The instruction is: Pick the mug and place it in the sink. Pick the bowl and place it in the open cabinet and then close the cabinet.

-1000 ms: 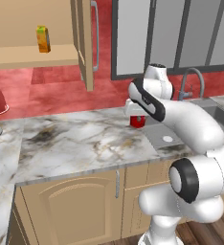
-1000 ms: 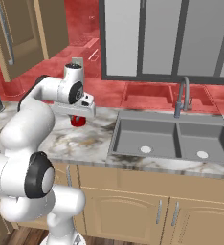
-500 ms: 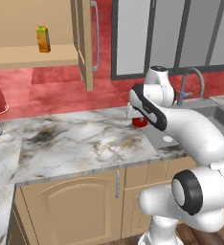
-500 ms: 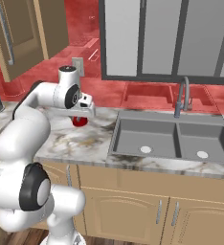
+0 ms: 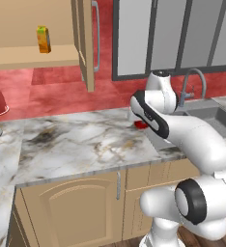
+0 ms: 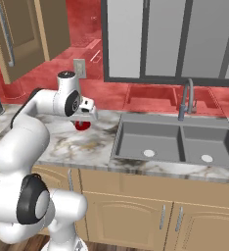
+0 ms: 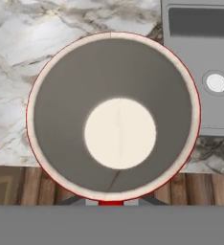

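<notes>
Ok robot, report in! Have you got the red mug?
Jaws shut on the mug. Mug lifted off the marble counter, short of the sink. Nothing blocking the way to the basin.

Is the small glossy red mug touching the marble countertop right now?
Apart. In the right base view the red mug hangs under the gripper, with the marble countertop below it.

A kitchen — marble counter (image 5: 76,144), double sink (image 6: 180,142), wooden cabinets (image 5: 71,202).
</notes>
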Tool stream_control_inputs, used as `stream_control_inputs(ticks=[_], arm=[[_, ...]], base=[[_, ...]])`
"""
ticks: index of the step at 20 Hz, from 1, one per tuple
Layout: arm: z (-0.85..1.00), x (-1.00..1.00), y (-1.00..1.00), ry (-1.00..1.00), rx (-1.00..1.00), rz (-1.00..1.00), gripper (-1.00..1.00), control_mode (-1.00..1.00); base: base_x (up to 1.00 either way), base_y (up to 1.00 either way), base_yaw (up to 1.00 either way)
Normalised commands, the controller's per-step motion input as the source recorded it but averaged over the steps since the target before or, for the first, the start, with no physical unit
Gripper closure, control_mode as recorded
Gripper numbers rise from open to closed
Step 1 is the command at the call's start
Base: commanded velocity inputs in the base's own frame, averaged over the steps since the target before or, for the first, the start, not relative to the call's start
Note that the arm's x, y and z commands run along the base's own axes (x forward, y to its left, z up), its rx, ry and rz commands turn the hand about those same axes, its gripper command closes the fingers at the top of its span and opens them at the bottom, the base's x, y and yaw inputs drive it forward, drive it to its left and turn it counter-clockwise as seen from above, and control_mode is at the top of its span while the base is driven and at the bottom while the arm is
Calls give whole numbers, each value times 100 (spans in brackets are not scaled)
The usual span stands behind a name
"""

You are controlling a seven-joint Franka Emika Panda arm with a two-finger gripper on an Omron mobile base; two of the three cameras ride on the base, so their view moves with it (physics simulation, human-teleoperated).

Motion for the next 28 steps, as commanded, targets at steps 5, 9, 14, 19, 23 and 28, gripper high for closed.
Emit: stream_control_inputs(ticks=[5,9,14,19,23,28], arm=[[0,-2,0,5,0,0,100,-100],[0,-4,-11,2,0,0,100,-100],[-1,5,-16,3,0,0,100,100],[0,0,0,0,0,0,100,100],[0,0,0,0,0,0,100,100],[0,0,0,0,0,0,100,100]], base=[[0,0,0],[0,0,0],[8,-32,0],[10,-63,0],[0,-62,0],[7,-27,0]])
